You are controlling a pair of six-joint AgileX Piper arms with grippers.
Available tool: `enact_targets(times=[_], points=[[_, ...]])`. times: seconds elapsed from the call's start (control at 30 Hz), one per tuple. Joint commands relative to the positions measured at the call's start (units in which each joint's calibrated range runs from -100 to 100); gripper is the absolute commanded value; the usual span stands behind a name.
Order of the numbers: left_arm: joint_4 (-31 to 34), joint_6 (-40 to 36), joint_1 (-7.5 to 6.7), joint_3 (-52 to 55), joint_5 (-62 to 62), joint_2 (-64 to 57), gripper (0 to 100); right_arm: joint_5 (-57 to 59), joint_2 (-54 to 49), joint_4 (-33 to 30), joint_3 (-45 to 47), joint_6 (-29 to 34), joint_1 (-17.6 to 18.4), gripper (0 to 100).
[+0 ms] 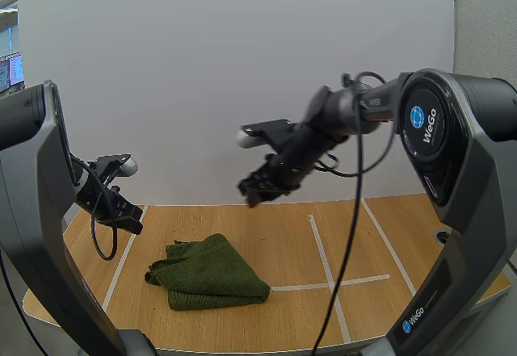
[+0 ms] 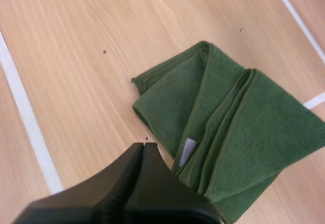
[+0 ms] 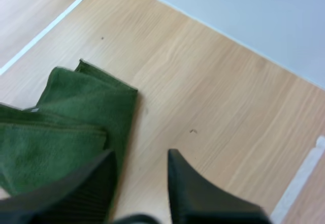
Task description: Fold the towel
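The green towel [image 1: 208, 274] lies folded in a thick bundle on the table [image 1: 291, 312], which is probably why both arms hang above it holding nothing, the left gripper [image 2: 142, 149] pressed closed and the right gripper [image 3: 139, 157] spread apart.

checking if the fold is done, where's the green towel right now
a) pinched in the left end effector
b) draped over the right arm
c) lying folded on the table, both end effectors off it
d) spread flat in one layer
C: the towel lies in stacked folds on the table, while the left end effector and the right end effector hang in the air above it, holding nothing.
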Motion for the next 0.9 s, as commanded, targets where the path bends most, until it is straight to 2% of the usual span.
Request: enact_targets(times=[0.0, 0.07, 0.1, 0.33, 0.53, 0.87], points=[[-3.8, -2.1, -0.1, -0.4, 2.7, -0.6, 0, 4.4, 0.0, 10.2, 8.6, -13.1, -4.5, 23], [-3.5, -2.8, -0.1, -0.4, 2.7, -0.6, 0, 3.6, 0.8, 11.0, 10.5, -14.4, -4.5, 4], [-3.5, -2.9, -0.1, -0.4, 2.7, -0.6, 0, 3.0, 1.1, 11.0, 11.2, -14.7, -4.5, 0], [-2.9, -3.8, -0.1, 0.0, 2.7, -0.6, 0, -1.9, 8.0, 11.9, 13.7, -16.2, -4.5, 0], [-2.9, -3.8, -0.1, 0.5, 2.7, -0.6, 0, 3.5, 12.1, 17.5, 13.7, -19.7, -4.5, 0], [-2.7, -3.8, -0.1, 0.5, 2.7, -0.6, 0, 12.5, 13.3, 17.9, 13.7, -20.2, -4.5, 0]])
